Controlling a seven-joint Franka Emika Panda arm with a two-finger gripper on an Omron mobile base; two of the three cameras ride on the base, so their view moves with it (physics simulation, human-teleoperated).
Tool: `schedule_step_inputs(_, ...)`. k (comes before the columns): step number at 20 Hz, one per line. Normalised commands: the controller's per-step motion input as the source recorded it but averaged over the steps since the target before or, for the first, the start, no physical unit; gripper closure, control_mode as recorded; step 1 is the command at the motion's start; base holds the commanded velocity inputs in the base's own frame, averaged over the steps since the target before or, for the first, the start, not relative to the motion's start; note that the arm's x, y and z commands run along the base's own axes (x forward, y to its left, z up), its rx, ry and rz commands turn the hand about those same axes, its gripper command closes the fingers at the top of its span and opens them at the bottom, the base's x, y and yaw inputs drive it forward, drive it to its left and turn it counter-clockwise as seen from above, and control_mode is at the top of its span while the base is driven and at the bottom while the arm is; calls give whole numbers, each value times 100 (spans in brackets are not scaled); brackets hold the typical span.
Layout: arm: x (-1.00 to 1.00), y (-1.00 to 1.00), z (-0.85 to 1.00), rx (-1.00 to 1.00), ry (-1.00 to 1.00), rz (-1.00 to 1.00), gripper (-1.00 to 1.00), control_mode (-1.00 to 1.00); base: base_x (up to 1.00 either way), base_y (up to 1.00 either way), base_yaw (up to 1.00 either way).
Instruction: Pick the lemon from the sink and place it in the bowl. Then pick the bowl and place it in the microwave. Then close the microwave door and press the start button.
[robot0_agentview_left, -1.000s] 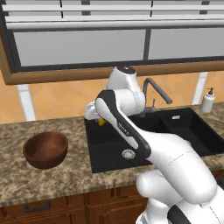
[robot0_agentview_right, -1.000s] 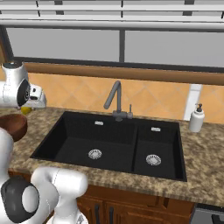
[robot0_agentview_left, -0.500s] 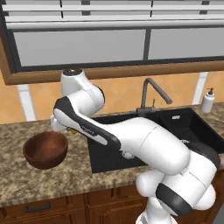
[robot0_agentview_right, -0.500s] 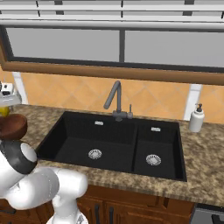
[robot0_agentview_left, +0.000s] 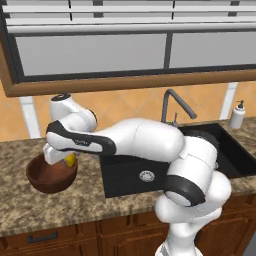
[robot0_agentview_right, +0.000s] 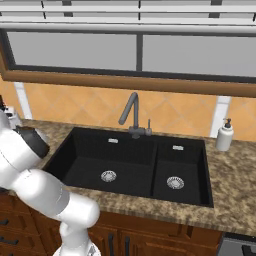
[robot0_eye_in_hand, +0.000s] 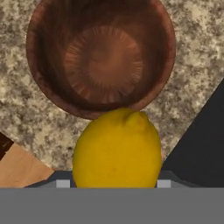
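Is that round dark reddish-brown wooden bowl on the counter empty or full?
Empty. The hand view shows the round dark reddish-brown wooden bowl's bare ribbed bottom; the small yellow lemon is above its rim in the gripper.

Flat, even rendered light, moderately bright, no clear source direction. No glare, no motion blur, no edge distortion. Soft shading inside the bowl (robot0_eye_in_hand: 101, 57) just beyond the gripper (robot0_eye_in_hand: 113, 186); its far wall goes darker. Lemon (robot0_eye_in_hand: 117, 148) in the gripper looks evenly lit, slightly soft up close. Worktop (robot0_eye_in_hand: 192, 65) speckle looks coarse and pixelated.
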Motion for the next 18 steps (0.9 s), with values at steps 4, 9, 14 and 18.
schedule_step_inputs(4, 22, 23, -47, -5, 0, 7, 100, -100, 0, 0, 0)
schedule_step_inputs(9, 49, 24, -38, -4, 0, 3, 100, -100, 0, 0, 0)
schedule_step_inputs(14, 49, 25, -37, 0, -1, 2, 100, -100, 0, 0, 0)
schedule_step_inputs(18, 12, 33, -22, 0, -2, 0, -100, -100, 0, 0, 0)
